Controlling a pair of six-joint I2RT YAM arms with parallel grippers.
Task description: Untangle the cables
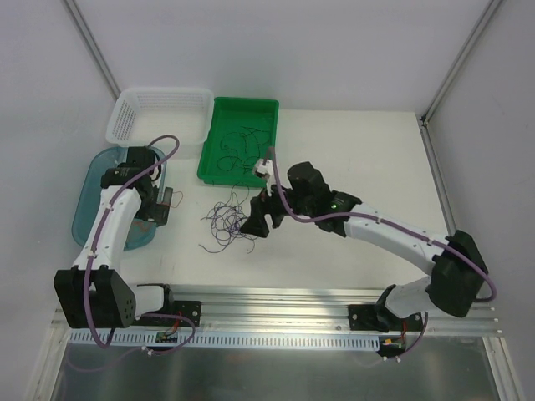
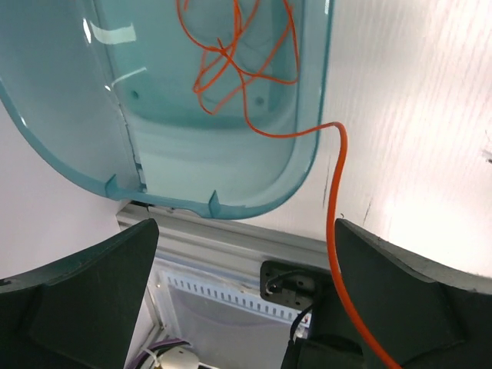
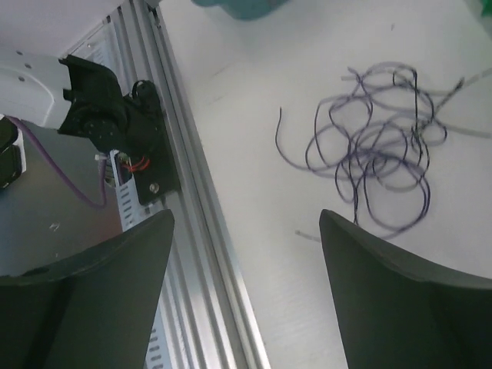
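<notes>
Looks like sort-by-colour step: orange cables (image 2: 231, 69) in teal tub (image 2: 69, 154) at left, purple tangle (image 3: 369, 146) on counter (image 3: 254, 100) centre; left tool (image 2: 246, 227) and right tool (image 3: 244, 231) both wide, empty. Next: right moves left, pinches orange cable at left tool

Orange cable (image 2: 332, 223), purple cables (image 3: 377, 150), teal tub (image 2: 69, 131), green tray (image 1: 209, 142), white basket (image 1: 159, 100)

Purple cables (image 3: 377, 157) — tangled on table (image 3: 254, 69); orange cables (image 2: 227, 54) — curled in tub (image 2: 69, 115).
</notes>
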